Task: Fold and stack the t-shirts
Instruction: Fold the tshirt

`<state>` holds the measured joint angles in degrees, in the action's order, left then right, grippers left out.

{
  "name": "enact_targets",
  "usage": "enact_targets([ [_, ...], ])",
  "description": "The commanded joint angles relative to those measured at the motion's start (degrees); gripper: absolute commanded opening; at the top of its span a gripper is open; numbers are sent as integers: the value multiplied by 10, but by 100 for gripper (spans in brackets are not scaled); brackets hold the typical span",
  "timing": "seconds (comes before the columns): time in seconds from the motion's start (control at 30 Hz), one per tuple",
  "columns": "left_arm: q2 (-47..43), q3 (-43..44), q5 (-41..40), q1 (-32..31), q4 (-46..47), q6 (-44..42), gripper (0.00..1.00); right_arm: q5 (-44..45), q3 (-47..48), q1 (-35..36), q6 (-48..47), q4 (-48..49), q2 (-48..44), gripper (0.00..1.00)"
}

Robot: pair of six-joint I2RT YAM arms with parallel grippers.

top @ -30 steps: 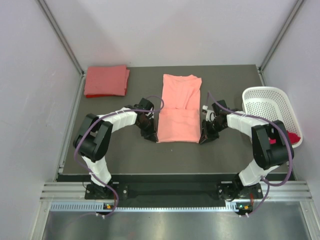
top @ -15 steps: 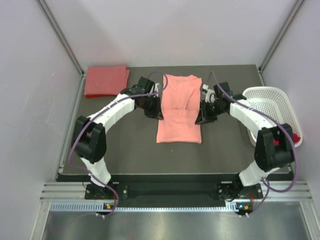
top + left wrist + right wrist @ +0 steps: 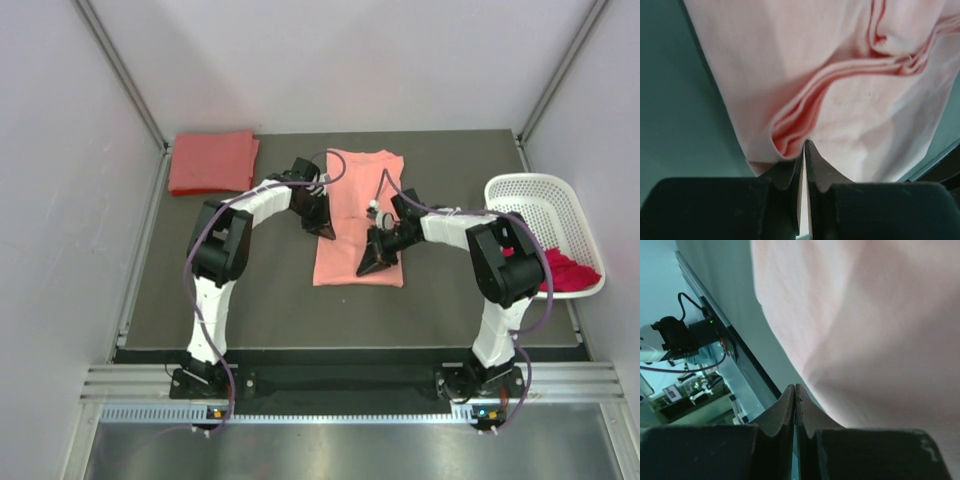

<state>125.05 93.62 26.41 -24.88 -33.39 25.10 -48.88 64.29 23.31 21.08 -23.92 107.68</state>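
overhead, a dark grey table [image 3: 250,300] sits between plain white walls [image 3: 60,200]. a salmon-pink t-shirt [image 3: 350,262] lies flat on the table's middle, part folded, its collar end away from the arm bases. well to its far left is a coral-red t-shirt [image 3: 211,162], folded square. to its right a white perforated basket [image 3: 520,190] holds a magenta-red t-shirt [image 3: 566,272] in a heap.

both arms reach inward to the salmon-pink t-shirt. the left gripper [image 3: 326,229] is tipped down at its left edge, about halfway along. the right gripper [image 3: 368,266] points down over its near half. on the left wrist view the fingers [image 3: 790,172] are pressed together on a bunched ridge of pink cloth. on the right wrist view the fingers [image 3: 777,412] are also pressed together, empty above the cloth, which lies smooth near its edge.
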Motion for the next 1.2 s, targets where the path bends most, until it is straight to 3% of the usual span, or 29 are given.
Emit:
enact_targets([
  [0.0, 28, 49, 22, 6, 23, -20, 10, -30, -59, -12, -12, 28, -6, 1],
  [0.2, 38, 58, 22, 5, 21, -23, 9, -17, -111, -48, -36, 12, -38, 1],
  [0.33, 10, 67, 12, 5, -21, -28, 11, -21, -66, -48, -49, -31, -50, 1],
  [0.5, -81, 14, 36, -11, -3, 16, 22, -36, 0, -46, -15, -12, -55, 1],
  [0.63, -107, -57, 74, -37, 69, 70, 22, -52, 4, -49, 9, 34, 3, 1],
  [0.83, -106, -189, 125, -82, 219, 159, 18, -46, -86, -82, -20, 57, 21, 0],
  [0.97, -109, -251, 107, -91, 222, 147, 17, -27, -155, -126, -30, 58, -16, 0],
  [1.17, -138, -233, 47, -84, 115, 59, 16, -13, -126, -131, -40, 12, -57, 0],
])
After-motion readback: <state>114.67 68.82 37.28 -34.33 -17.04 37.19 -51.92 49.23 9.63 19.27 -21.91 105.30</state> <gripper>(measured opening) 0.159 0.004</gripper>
